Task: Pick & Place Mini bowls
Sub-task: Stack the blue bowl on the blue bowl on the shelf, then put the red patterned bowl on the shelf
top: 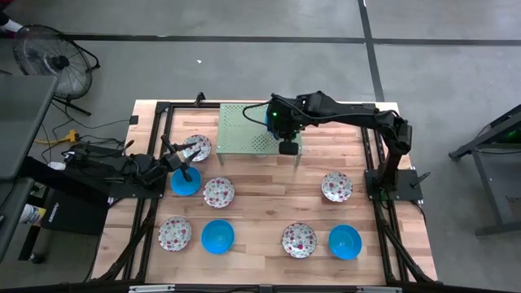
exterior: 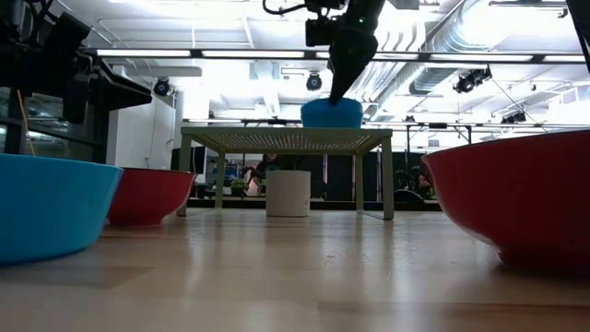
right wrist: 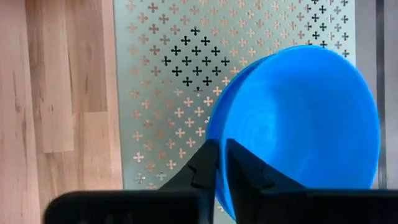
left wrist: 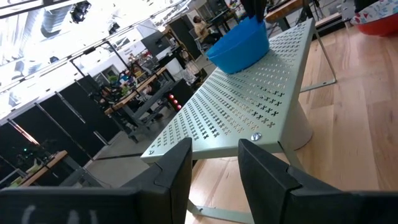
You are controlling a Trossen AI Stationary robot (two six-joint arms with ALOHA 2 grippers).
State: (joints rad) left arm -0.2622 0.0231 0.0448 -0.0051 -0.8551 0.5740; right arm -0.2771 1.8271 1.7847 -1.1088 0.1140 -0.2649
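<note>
Landmark: pale green perforated rack [top: 248, 128] at the table's [top: 269, 207] far edge.
Front row, farthest from rack: floral bowl [top: 174, 233], blue bowl [top: 217, 236], floral bowl [top: 299, 240], blue bowl [top: 345, 242].
Middle row: blue bowl [top: 185, 182], floral bowl [top: 218, 192], floral bowl [top: 336, 186].
Left tool [top: 186, 156]: fingers spread, holding nothing, beside the rack's left end, over the floral bowl [top: 198, 146].
Right tool [right wrist: 221, 163]: fingers pinching the rim of a blue bowl [right wrist: 305, 124] resting on the rack top.
</note>
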